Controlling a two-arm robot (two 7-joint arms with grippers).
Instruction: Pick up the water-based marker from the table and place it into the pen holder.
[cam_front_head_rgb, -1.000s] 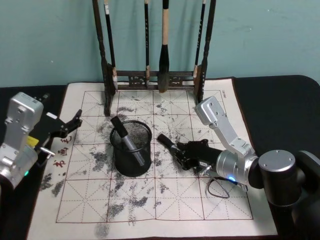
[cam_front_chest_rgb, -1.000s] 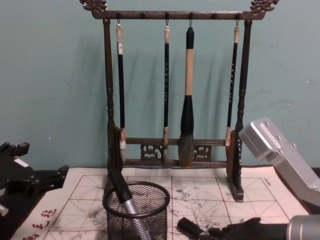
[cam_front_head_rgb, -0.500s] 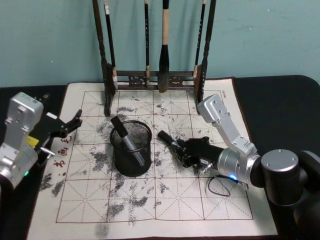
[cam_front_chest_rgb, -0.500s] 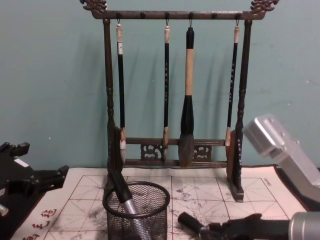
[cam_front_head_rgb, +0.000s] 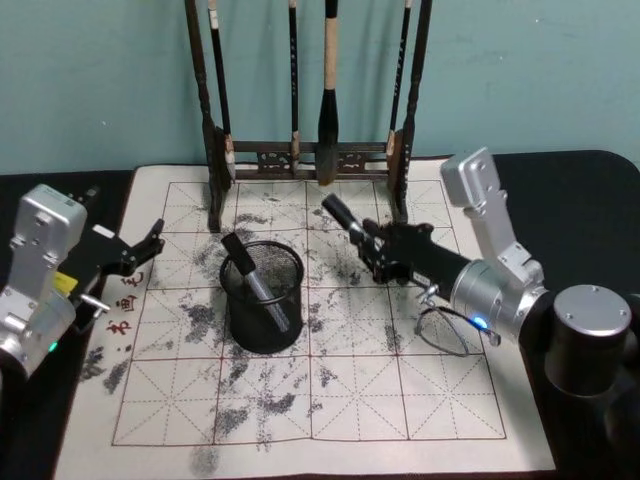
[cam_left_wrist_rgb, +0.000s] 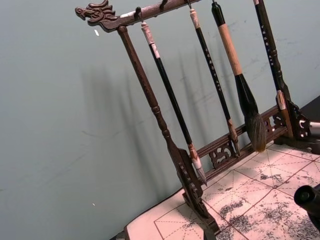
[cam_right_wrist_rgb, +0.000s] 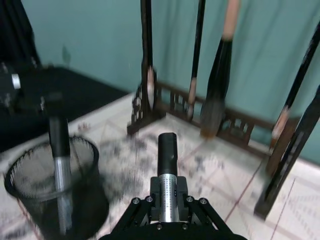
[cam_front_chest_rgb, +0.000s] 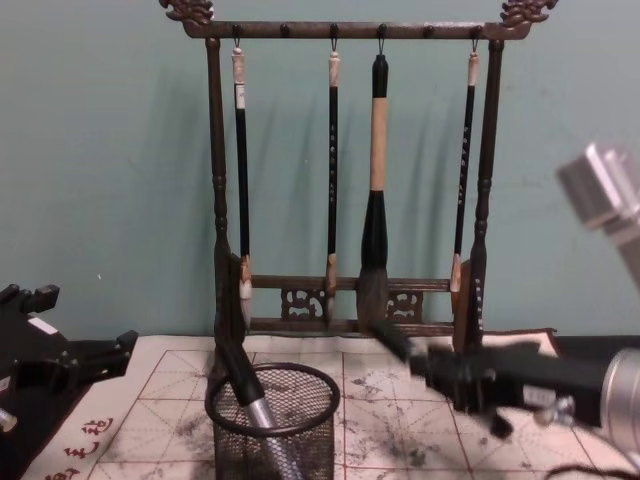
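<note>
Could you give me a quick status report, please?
Right gripper shut on marker, held above the mat. Left gripper open, parked left. Pen holder holds another marker.

the air above the holder (cam_front_head_rgb: 262, 322) is open, and the right side of its mouth is free; a second marker (cam_front_head_rgb: 258, 284) leans inside against the back-left rim. the mat (cam_front_head_rgb: 330, 400) between the holder and the right gripper (cam_front_head_rgb: 374, 245), which clamps the marker (cam_front_head_rgb: 340, 213) off the mat, is bare. the rack (cam_front_head_rgb: 308, 158) stands just behind the holder, its left foot near the rim. the left gripper (cam_front_head_rgb: 140, 252), jaws apart, sits well to the left, at the mat's edge.
</note>
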